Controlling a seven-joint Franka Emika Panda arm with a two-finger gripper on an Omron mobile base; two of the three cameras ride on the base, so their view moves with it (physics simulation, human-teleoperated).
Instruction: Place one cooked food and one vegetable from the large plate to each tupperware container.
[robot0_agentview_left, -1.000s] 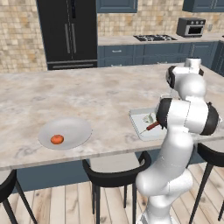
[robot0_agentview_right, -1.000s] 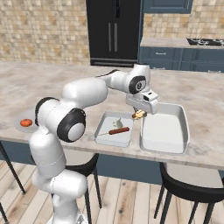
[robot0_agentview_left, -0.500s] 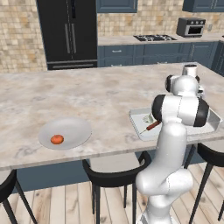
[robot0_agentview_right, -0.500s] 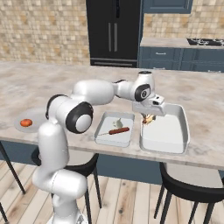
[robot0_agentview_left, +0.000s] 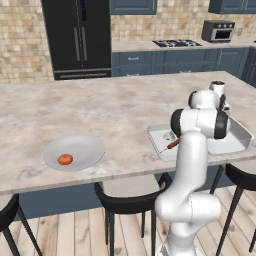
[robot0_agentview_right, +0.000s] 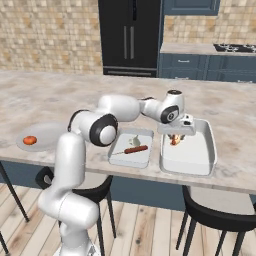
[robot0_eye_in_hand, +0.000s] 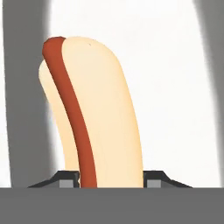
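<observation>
While the hand (robot0_agentview_right: 176, 138) grips the tan-bunned hot dog (robot0_eye_in_hand: 94, 118) over the larger, deeper pale tray (robot0_agentview_right: 206, 159) near the table's front edge, lowering and releasing comes next

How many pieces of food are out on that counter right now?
4: a tomato on the round plate; a sausage and a pale lump in the small tray; a hot dog held over the big tray.

Rendered scene, evenly and brightly lit, no visible light source. Soft shadows under the counter (robot0_agentview_left: 115, 110) overhang and stools (robot0_agentview_left: 130, 205). Faint sheen on the fridge (robot0_agentview_right: 131, 37) doors. Both base views sharp, no edge distortion. Hand view close-up: hot dog (robot0_eye_in_hand: 94, 118) edges slightly soft, pale tray floor behind washed out.
</observation>
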